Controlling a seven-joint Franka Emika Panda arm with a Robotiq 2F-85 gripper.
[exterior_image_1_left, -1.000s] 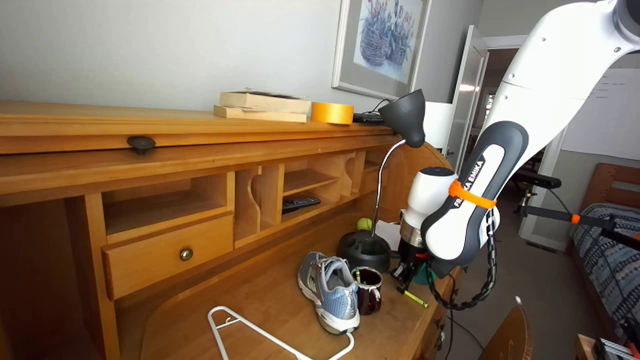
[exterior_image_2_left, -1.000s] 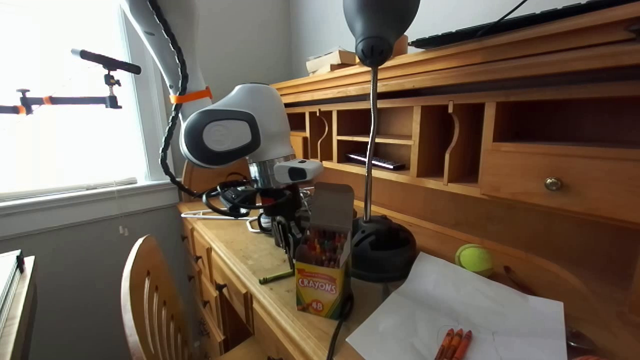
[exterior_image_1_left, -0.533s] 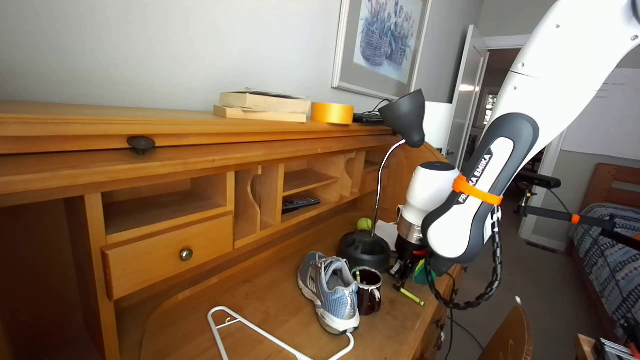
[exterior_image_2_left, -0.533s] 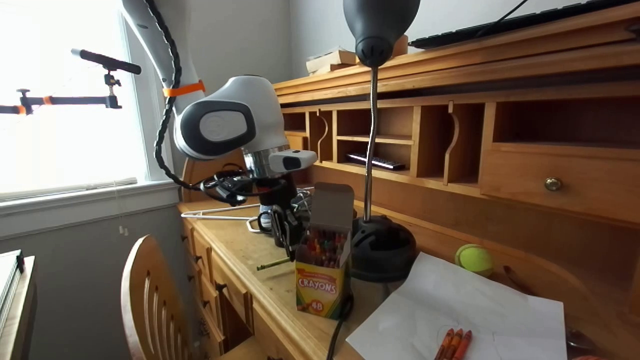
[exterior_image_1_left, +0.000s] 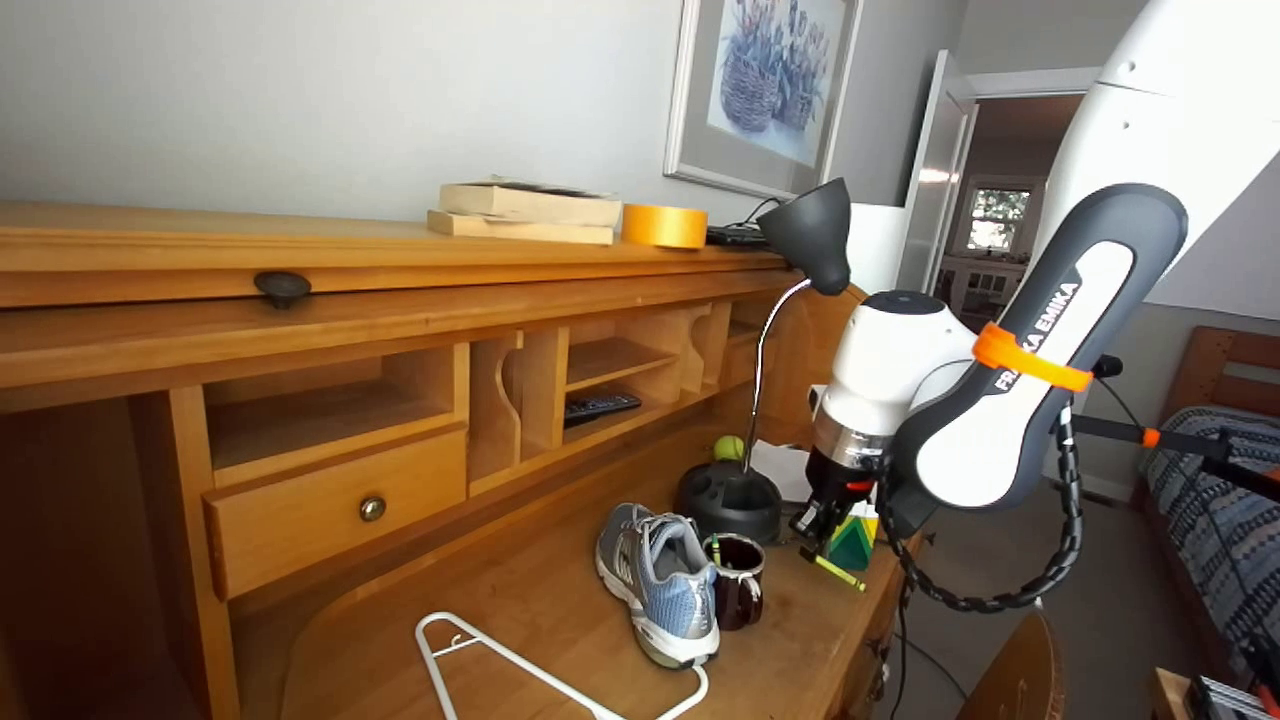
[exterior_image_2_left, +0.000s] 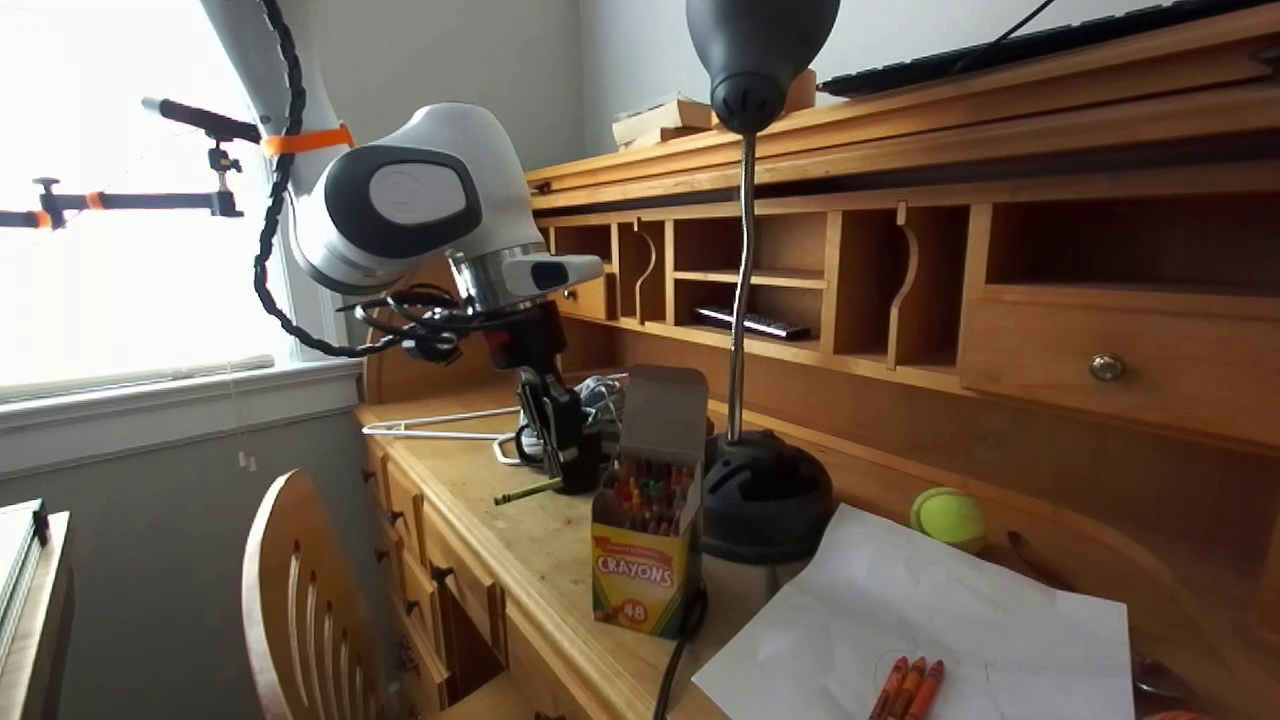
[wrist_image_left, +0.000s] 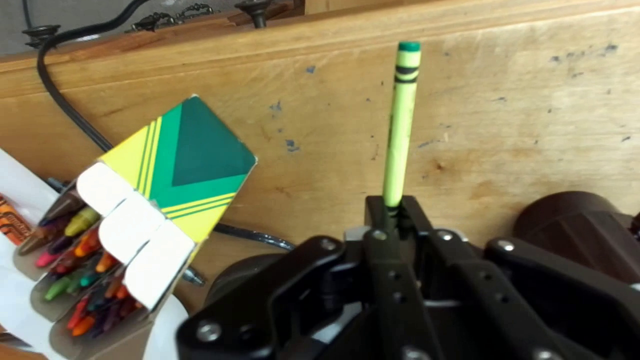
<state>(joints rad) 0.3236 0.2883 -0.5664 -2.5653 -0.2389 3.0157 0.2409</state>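
Observation:
My gripper (wrist_image_left: 393, 206) is shut on a green crayon with a yellow-green wrapper (wrist_image_left: 401, 125). The crayon sticks out lengthwise past the fingertips toward the desk's front edge; its other end is hidden between the fingers. In both exterior views the gripper (exterior_image_1_left: 814, 548) (exterior_image_2_left: 577, 484) tilts, and the crayon (exterior_image_1_left: 840, 573) (exterior_image_2_left: 527, 491) appears raised above the desk. An open crayon box (exterior_image_2_left: 640, 580) full of crayons stands beside the gripper; it also shows in the wrist view (wrist_image_left: 195, 160). A dark mug (exterior_image_1_left: 737, 590) with a green crayon inside is on the gripper's other side (wrist_image_left: 575, 235).
A grey-blue shoe (exterior_image_1_left: 665, 590) stands against the mug, with a white hanger (exterior_image_1_left: 520, 660) beyond. A black lamp (exterior_image_2_left: 765, 500) stands behind the box. White paper (exterior_image_2_left: 930, 610) bears orange-red crayons (exterior_image_2_left: 907, 688). A tennis ball (exterior_image_2_left: 948, 518) and a cable (wrist_image_left: 75, 115) lie nearby. A chair (exterior_image_2_left: 310, 600) stands in front.
My gripper has risen and moved back from the crayon box toward the mug side, tilting more. The green crayon has moved up with it. Box, mug and shoe have stayed still.

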